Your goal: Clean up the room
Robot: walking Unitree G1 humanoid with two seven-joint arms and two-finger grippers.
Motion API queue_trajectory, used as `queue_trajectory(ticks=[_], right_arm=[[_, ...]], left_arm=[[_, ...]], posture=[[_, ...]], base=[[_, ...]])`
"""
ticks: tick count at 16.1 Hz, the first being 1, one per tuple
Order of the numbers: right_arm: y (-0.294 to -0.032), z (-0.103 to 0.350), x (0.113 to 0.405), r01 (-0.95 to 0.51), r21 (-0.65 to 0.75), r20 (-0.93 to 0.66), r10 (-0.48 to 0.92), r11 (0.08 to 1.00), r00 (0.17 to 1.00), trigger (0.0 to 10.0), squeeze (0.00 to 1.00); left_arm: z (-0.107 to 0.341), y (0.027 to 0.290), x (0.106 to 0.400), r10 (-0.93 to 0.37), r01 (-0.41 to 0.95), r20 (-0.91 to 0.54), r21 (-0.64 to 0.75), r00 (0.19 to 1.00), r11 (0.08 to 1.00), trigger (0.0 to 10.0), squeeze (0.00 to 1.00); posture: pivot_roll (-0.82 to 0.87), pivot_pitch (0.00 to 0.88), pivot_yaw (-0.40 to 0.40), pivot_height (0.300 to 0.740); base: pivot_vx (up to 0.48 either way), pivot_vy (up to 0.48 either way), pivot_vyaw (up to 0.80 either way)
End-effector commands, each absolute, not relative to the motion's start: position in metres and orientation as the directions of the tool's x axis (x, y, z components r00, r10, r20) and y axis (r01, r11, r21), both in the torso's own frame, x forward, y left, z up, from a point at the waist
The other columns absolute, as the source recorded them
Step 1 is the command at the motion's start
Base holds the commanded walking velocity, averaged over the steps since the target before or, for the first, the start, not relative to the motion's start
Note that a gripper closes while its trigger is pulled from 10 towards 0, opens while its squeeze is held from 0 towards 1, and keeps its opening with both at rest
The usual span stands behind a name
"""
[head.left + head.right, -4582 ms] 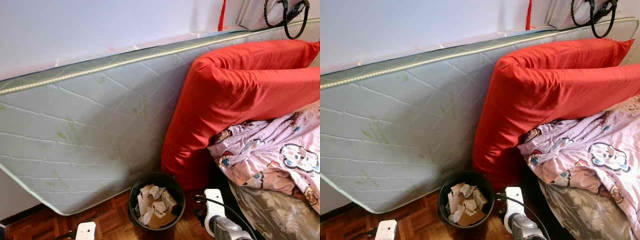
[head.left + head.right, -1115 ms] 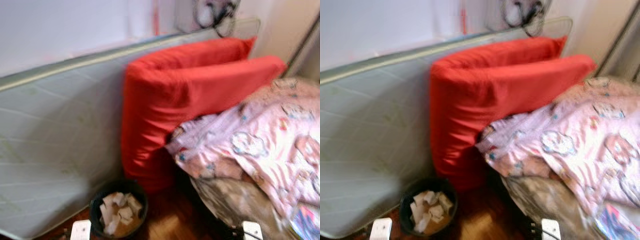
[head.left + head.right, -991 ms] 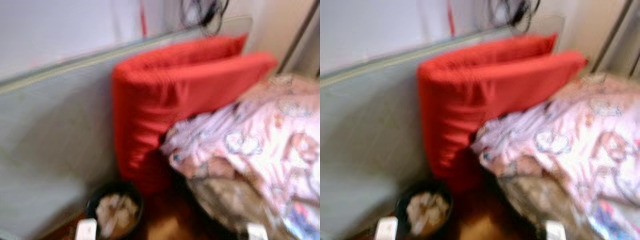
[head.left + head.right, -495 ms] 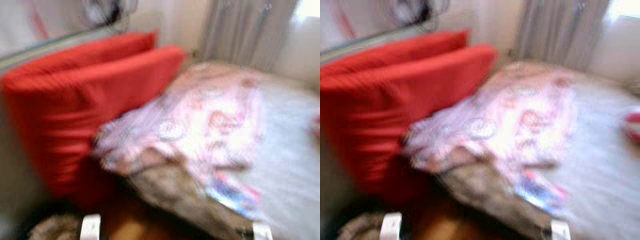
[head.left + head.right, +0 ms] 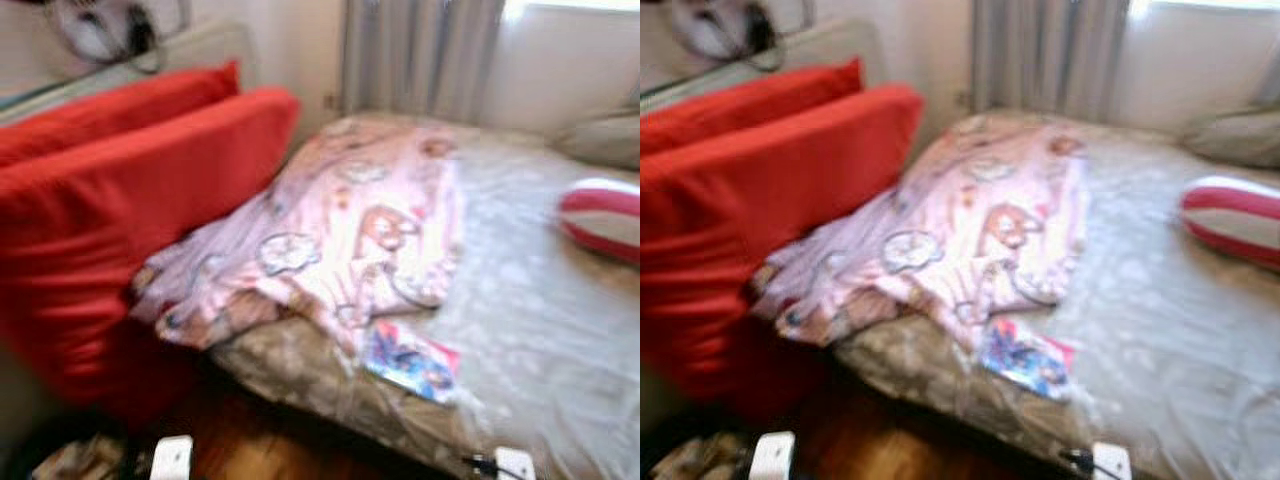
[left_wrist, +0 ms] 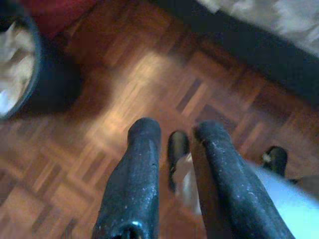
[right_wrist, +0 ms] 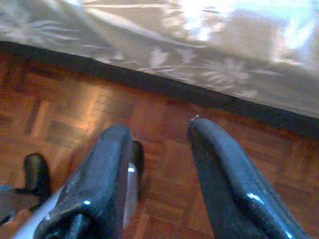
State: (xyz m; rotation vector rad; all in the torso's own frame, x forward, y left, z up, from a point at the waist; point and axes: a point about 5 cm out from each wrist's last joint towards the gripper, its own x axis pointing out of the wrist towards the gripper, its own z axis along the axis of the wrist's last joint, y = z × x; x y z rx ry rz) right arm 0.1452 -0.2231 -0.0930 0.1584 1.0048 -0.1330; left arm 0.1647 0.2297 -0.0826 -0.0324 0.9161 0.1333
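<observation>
A bed (image 5: pixel 540 300) with a pale floral sheet lies ahead. A pink cartoon-print blanket (image 5: pixel 350 220) is bunched on its near left part. A small colourful packet (image 5: pixel 412 362) lies at the bed's front edge. A red-and-white striped pillow (image 5: pixel 600 215) rests at the right. My left gripper (image 6: pixel 177 132) hangs open over the parquet floor with nothing between its fingers. My right gripper (image 7: pixel 157 132) hangs open above the floor beside the bed's side. The white wrists (image 5: pixel 172 458) show at the picture's bottom.
One big folded red cushion leans at the left of the bed. A black bin (image 6: pixel 20 64) full of crumpled paper stands on the parquet floor (image 6: pixel 149 74) near my left gripper. Grey curtains (image 5: pixel 420 55) hang behind the bed. A grey pillow (image 5: pixel 600 140) lies far right.
The camera has swung right: the mattress and bin slid out to the left, and the bed, striped pillow and curtains came into view. Both arms still hang low.
</observation>
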Motion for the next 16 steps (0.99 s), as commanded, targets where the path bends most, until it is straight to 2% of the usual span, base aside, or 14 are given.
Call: queue_trajectory(ticks=[1, 4, 11, 16], right_arm=[[-0.2196, -0.0927, 0.1475, 0.192, 0.084, -0.839, -0.035, 0.978, 0.543, 10.0, 0.00], [-0.2159, -0.0930, 0.1483, 0.196, 0.094, -0.835, -0.030, 0.976, 0.549, 10.0, 0.00], [-0.2258, -0.0876, 0.1568, 0.226, 0.085, -0.816, -0.063, 0.970, 0.575, 10.0, 0.00], [-0.2246, -0.0887, 0.1546, 0.217, 0.090, -0.821, -0.051, 0.972, 0.569, 10.0, 0.00]], left_arm=[[-0.0831, 0.2359, 0.1610, 0.105, -0.112, -0.807, 0.048, 0.581, 0.993, 10.0, 0.00], [-0.0820, 0.2397, 0.1609, 0.105, -0.106, -0.805, 0.053, 0.583, 0.993, 10.0, 0.00], [-0.0809, 0.2309, 0.1690, 0.109, -0.157, -0.789, 0.016, 0.605, 0.987, 10.0, 0.00], [-0.0811, 0.2313, 0.1678, 0.084, -0.112, -0.795, 0.021, 0.601, 0.994, 10.0, 0.00]], posture=[[0.08, 0.000, 0.038, 0.740], [0.05, 0.000, 0.058, 0.740], [0.04, 0.000, 0.020, 0.740], [0.07, 0.000, 0.005, 0.740]], base=[[0.000, 0.000, 0.00], [0.000, 0.000, 0.00], [0.000, 0.000, 0.00], [0.000, 0.000, 0.00]])
